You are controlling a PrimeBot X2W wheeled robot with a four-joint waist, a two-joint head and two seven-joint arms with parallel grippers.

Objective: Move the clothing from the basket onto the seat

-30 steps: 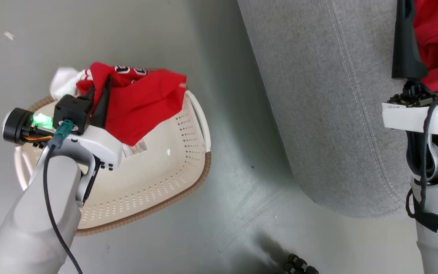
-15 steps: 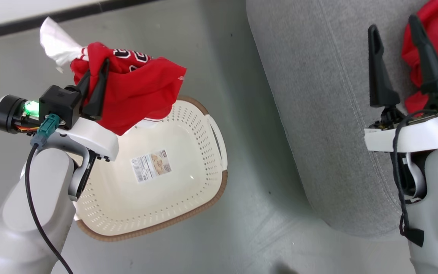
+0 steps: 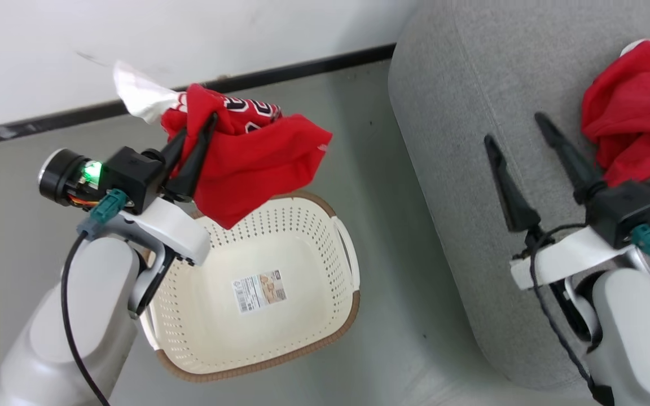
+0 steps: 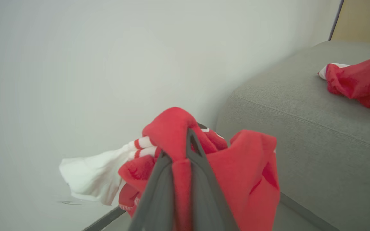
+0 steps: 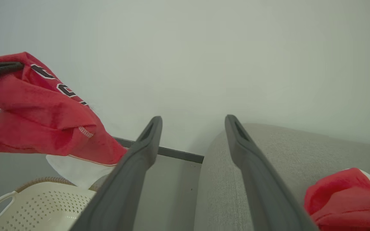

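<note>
Clothing is in two places right now: the red jersey (image 3: 251, 163) hangs in the air, pinched by the left gripper (image 3: 198, 124), and the second red garment (image 3: 629, 124) lies crumpled on the sofa (image 3: 460, 113). Look at that left gripper, its two dark fingers clamped tight on a bunched fold near the jersey's top, with dark, white-edged lettering showing just past the fingertips. A white panel (image 3: 139, 96) of the jersey sticks out on the far side, towards the pale wall (image 3: 133, 34). The rest of the cloth droops, its lowest corner hanging over the far end of the basket (image 3: 313, 344); whether it brushes the brown rim I cannot tell. The basket stands on the grey floor (image 3: 381, 197), cream and perforated, its paper label (image 3: 260, 290) in plain sight on its bottom. Off to the robot's right, across a strip of floor, rises the big grey sofa with its rounded corner. Over its cushion hovers the right gripper (image 3: 514, 127), jaws spread wide with grey fabric showing between them, one finger just beside the second garment. A bit of white peeks from that garment's far edge.
</note>
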